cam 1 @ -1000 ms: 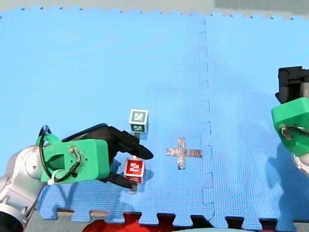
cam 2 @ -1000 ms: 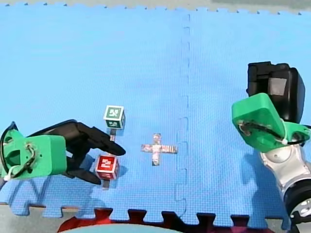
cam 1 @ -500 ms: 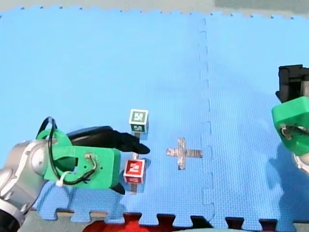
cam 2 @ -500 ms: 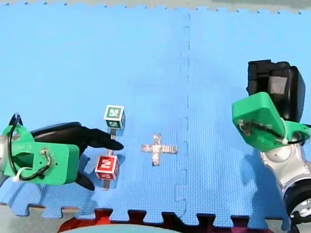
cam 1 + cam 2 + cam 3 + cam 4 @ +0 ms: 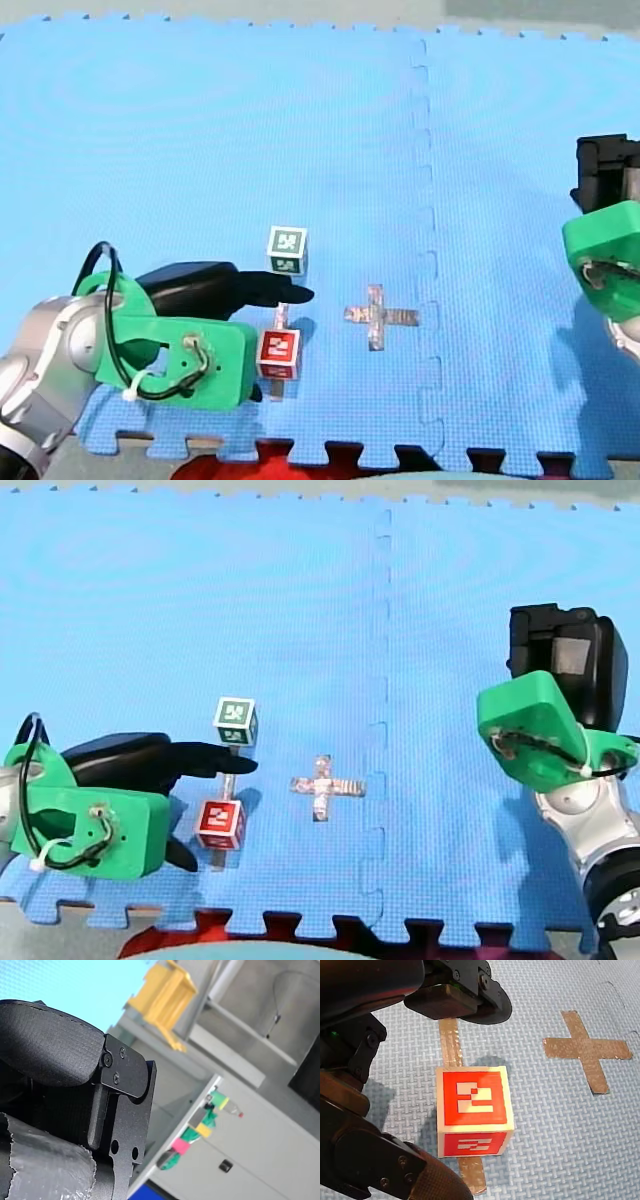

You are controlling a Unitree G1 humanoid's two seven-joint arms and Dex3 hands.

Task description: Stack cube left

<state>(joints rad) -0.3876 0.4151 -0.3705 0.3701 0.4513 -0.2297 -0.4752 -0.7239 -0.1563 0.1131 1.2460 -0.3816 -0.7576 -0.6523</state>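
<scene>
The red cube (image 5: 279, 352) sits on the blue foam mat (image 5: 200, 120) at 6 o'clock from the green cube (image 5: 287, 248), with the left robot hand (image 5: 150, 762) partly open around it, fingers apart and not clamped. It looks light, rigid and smooth-faced, so I would pinch two opposite side faces squarely. The right robot hand (image 5: 560, 670) waits far off at 3 o'clock; whether it is open or closed I cannot tell.
</scene>
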